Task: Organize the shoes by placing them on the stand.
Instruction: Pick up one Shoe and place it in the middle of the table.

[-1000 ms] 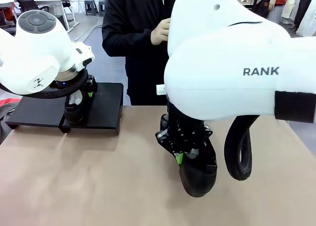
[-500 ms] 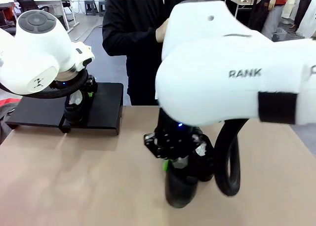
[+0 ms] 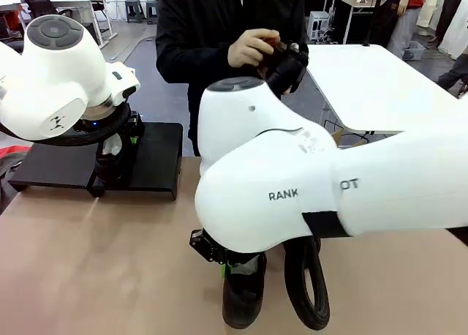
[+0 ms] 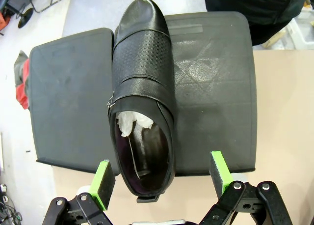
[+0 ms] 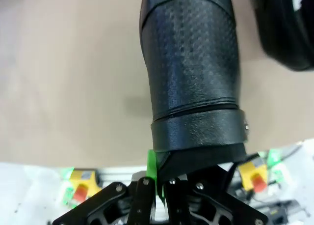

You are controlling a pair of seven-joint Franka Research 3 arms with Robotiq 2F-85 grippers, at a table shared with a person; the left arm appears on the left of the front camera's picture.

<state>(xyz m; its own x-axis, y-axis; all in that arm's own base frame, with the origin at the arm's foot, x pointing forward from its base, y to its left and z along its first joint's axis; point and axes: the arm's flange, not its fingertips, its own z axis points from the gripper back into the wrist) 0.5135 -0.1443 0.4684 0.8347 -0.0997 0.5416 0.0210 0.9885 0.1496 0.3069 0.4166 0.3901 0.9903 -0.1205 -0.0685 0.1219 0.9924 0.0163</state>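
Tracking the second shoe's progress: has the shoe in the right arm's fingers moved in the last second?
Yes. Judged against the stand, the shoe has shifted left across the table and nearer the camera.

Tan desk [image 3: 88, 262], plain and matte. Behind its far edge, a person [image 3: 197, 42] in a black long-sleeved top. Farther right, a white table [image 3: 373, 86]; far left, a dark office chair [image 3: 40, 4] and a stool [image 3: 134, 9] on grey floor [image 3: 164, 93]. On the floor in the left wrist view, a red and grey cloth [image 4: 20, 82].
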